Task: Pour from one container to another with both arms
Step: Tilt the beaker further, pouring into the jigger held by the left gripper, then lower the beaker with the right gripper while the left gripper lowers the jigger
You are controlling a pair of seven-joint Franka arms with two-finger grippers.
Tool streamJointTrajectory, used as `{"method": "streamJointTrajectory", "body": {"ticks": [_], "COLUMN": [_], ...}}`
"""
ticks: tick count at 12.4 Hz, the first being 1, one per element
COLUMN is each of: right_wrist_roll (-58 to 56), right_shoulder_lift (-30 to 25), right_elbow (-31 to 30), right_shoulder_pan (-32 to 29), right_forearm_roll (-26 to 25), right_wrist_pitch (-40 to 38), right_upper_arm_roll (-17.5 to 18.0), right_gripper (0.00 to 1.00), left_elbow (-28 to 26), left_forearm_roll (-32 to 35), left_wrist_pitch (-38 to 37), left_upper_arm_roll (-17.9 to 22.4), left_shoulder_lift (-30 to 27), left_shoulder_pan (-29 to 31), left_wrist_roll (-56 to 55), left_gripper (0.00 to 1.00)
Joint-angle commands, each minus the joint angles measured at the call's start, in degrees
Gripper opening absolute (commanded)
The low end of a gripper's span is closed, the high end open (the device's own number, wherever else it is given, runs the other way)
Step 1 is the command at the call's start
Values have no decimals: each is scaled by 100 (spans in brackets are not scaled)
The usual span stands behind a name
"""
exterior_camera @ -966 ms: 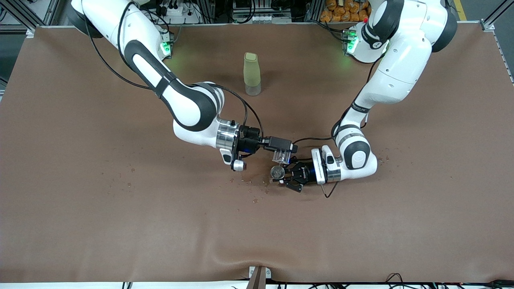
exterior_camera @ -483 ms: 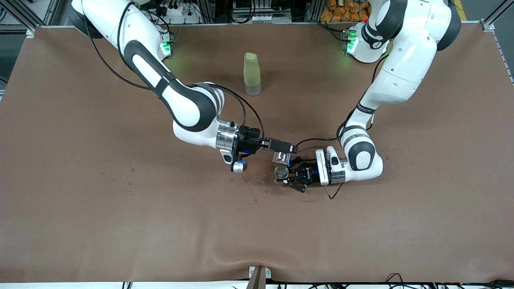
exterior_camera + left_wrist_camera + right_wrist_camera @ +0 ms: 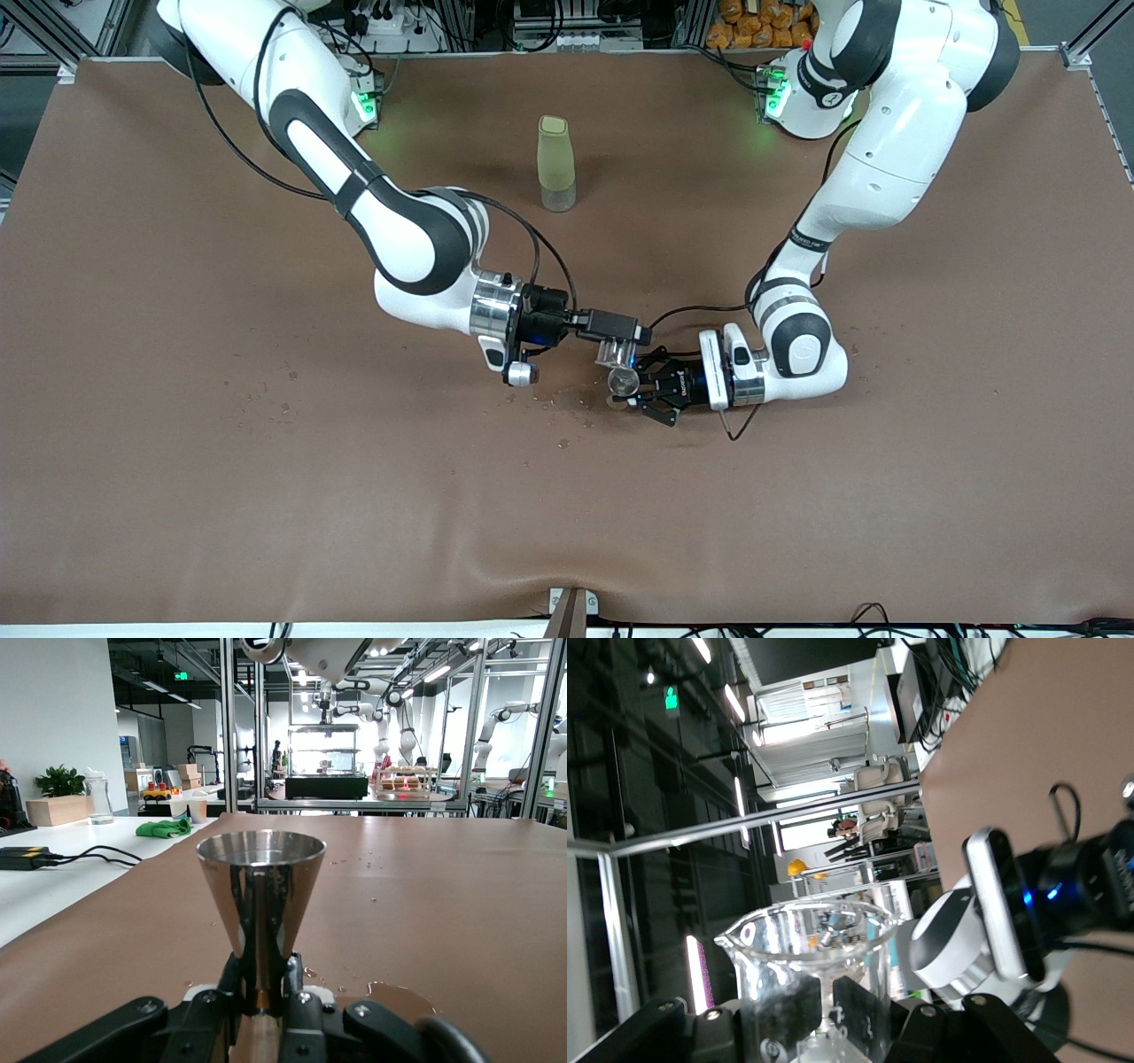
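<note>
Glass beaker cup (image 3: pixel 613 352) is sitting clamped in the right gripper (image 3: pixel 617 347), tipped on its side right above the silver jigger (image 3: pixel 623 382). That jigger is standing upright, and the left gripper (image 3: pixel 634 387) is pinching it tight around the narrow waist (image 3: pixel 260 979), low over the brown table (image 3: pixel 177 461) with wet drops (image 3: pixel 567 424) around. Green bottle (image 3: pixel 555 164) is standing farther from the front camera, well apart

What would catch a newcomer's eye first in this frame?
The two grippers meeting mid-table: the right gripper holds a tiny clear glass beaker tipped over the small silvery hourglass-shaped metal jigger, which the left gripper clamps at its waist, upright. Next, the tall pale-green bottle standing alone, farther from the front camera, and droplets spotting the brown table cover near the jigger.
</note>
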Motion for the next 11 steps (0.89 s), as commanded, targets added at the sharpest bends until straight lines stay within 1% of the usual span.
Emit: {"method": "streamJointTrajectory", "body": {"ticks": [1,2,4,6,7,8,9,11], "right_wrist_roll": [-973,-1220,-1599,-2029,-2310,-2661,-3030,-3506], "right_shoulder_lift": [71,71,62,53,53,45,45,-8], "right_elbow": [119,110,110,119,119,119,110,75], "right_shoulder_pan": [270,288,288,280,262,210,175,69], "right_forearm_roll": [-252,-445,-1093,-1657,-1781,-1791,-1791,-1817], "right_wrist_pitch": [-3,6,15,24,15,15,24,15], "right_upper_arm_roll": [-278,-366,-524,-805,-919,-981,-1026,-1297], "right_gripper": [0,0,0,0,0,0,0,0], "left_elbow": [-171,-180,-163,-180,-215,-233,-302,-443], "left_forearm_roll": [203,212,448,520,572,695,957,1221], "left_wrist_pitch": [-389,-459,-714,-933,-961,-1083,-1310,-1610], "left_upper_arm_roll": [-17,-17,-17,-8,-8,1,-8,27], "left_shoulder_lift": [-180,-180,-171,-127,-119,-118,-110,-75], "left_shoulder_pan": [241,320,513,619,724,873,1049,1400], "left_wrist_roll": [-128,-128,-171,-146,-111,-102,-93,-93], "left_gripper": [0,0,0,0,0,0,0,0]}}
